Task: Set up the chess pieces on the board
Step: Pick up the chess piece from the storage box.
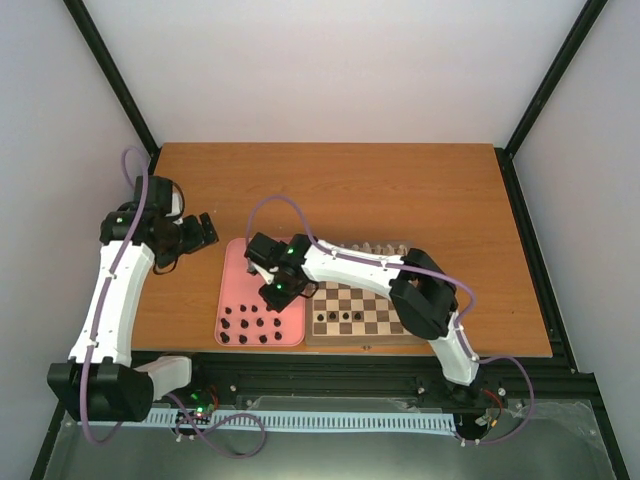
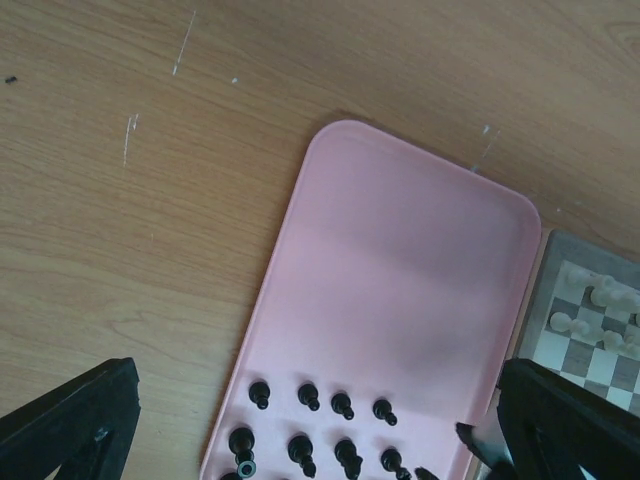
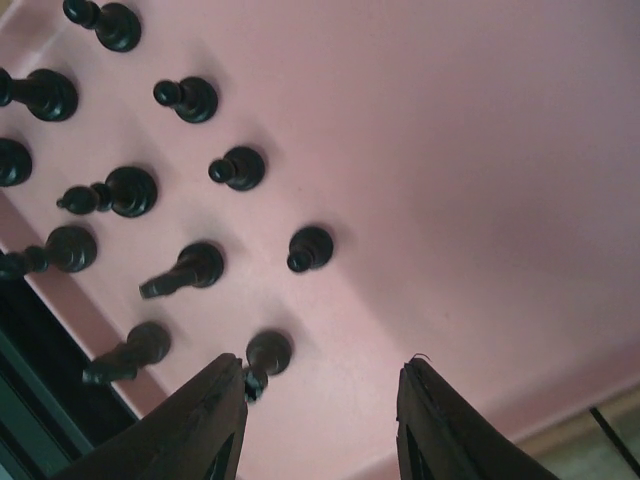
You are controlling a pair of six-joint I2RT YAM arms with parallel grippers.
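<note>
Over the pink tray (image 1: pixel 238 285), right hand (image 3: pixel 320 370) spread (board (image 1: pixel 370 318) partly under right arm (image 1: pixel 350 265)).

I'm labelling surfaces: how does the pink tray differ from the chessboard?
The pink tray is plain with rounded corners; the chessboard is checkered wood. The tray holds only dark pieces; the board carries pale pieces plus a few dark ones. The right gripper hangs open above the tray, not the board. Both lie flat, side by side.
</note>
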